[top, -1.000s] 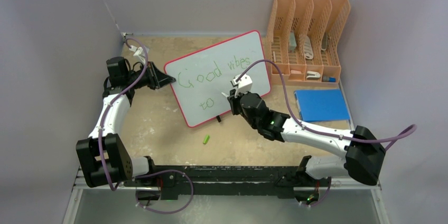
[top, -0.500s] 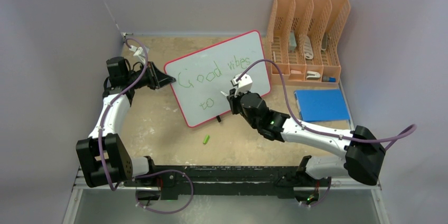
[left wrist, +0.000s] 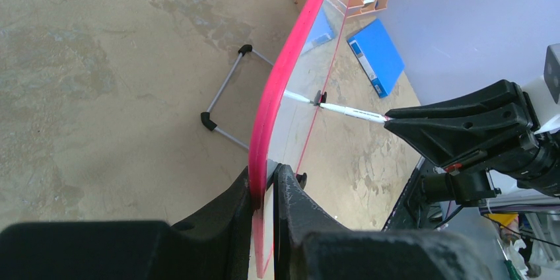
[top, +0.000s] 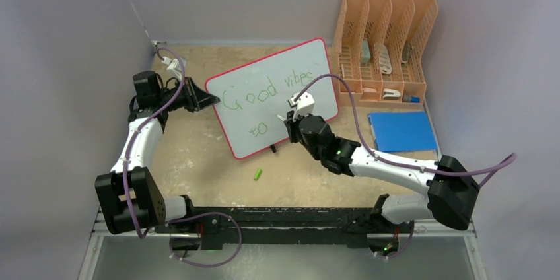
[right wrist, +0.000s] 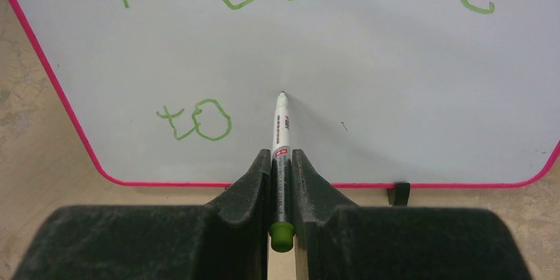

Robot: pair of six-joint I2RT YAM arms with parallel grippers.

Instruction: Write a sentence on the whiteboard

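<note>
Left to right: the left fingers (left wrist: pixel 280 186) are pinched on the red rim at the left edge of the whiteboard (top: pixel 239 120), which stands tilted on its clip feet on the worktop (top: pixel 198 154), facing the right arm. The sentence (top: pixel 261 93) reads "Good vibes" on the upper line and "to" beneath it; the last word is not yet begun. A small green piece (top: pixel 258 174), probably the pen cap, lies on the worktop in front of the board. The marker (right wrist: pixel 280 131) is clamped between the right fingers (right wrist: pixel 263 171), its tip apparently resting on the board just right of "to". To write the next word well, the left clamp should hold firm against rocking. The strokes need light, even pressure, a clear gap after "to", and the same baseline.
</note>
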